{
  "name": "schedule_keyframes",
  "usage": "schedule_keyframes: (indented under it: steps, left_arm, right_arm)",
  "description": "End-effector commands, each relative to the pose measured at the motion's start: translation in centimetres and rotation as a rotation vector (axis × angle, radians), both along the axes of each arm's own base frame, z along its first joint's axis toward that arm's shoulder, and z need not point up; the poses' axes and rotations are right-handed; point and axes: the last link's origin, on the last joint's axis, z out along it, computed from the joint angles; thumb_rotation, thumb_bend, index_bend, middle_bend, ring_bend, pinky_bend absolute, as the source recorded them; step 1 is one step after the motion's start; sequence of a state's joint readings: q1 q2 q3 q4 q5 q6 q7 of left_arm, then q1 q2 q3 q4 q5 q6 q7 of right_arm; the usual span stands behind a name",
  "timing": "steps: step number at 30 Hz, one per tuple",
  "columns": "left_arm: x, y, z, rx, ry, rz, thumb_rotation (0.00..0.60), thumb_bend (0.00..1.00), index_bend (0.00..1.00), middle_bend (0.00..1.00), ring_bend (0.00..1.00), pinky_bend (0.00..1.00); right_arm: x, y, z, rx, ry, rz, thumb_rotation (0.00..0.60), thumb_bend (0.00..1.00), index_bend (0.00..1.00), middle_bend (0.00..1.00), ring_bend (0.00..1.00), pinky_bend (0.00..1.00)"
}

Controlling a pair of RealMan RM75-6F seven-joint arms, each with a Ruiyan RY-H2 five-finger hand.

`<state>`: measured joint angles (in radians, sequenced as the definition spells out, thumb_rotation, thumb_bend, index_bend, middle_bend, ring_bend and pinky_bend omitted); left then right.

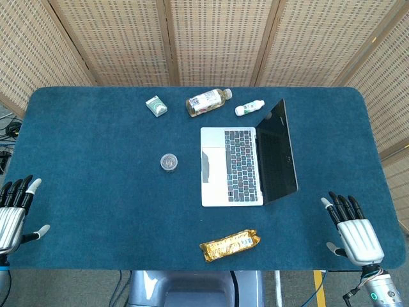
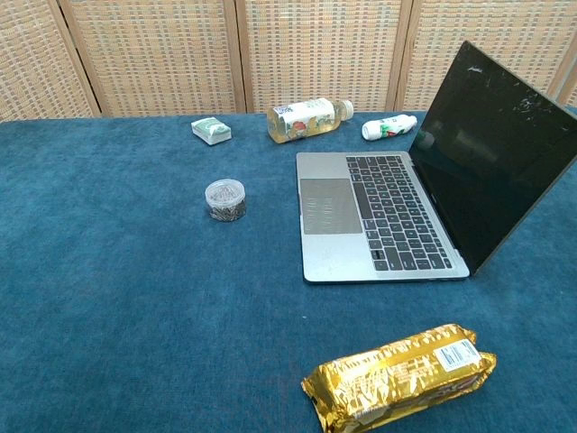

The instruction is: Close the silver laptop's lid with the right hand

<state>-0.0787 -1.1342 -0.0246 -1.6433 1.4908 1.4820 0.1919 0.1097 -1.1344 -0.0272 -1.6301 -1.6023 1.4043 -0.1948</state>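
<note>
The silver laptop (image 1: 231, 165) sits open right of the table's (image 1: 96, 192) middle, its keyboard deck flat on the blue cloth and its dark lid (image 1: 280, 153) standing up along the deck's right edge, leaning a little outward. The right hand (image 1: 353, 229) hovers near the table's front right corner, fingers spread and holding nothing, with bare cloth between it and the lid. The left hand (image 1: 15, 206) hovers above the front left edge, partly cut off by the frame, its fingers also apart and empty, well away from everything. Behind the laptop, near the far edge, lie a bottle (image 1: 208, 102) on its side, a small white bottle (image 1: 249, 108) just right of it, and a green pack (image 1: 156, 106) to the left. A small round tin (image 1: 169, 162) stands left of the laptop. A gold-wrapped bar (image 1: 229, 245) lies near the front edge, in front of the laptop and apart from it.
</note>
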Motion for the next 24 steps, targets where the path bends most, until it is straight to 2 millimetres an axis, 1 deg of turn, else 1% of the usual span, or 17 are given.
schedule_keyframes:
  steps: [1,24]
  left_arm:
    - [-0.01,0.02,-0.07,-0.003,0.001,0.001,0.600,0.00,0.00,0.00,0.00,0.00]
    - [0.18,-0.05,0.10,0.007,-0.003,-0.008,0.600,0.00,0.00,0.00,0.00,0.00]
  right_arm:
    - [-0.02,-0.01,-0.03,0.002,0.000,-0.001,0.600,0.05,0.03,0.00,0.00,0.00]
    - [-0.02,0.01,0.35,-0.019,-0.007,-0.001,0.600,0.05,0.03,0.00,0.00,0.00]
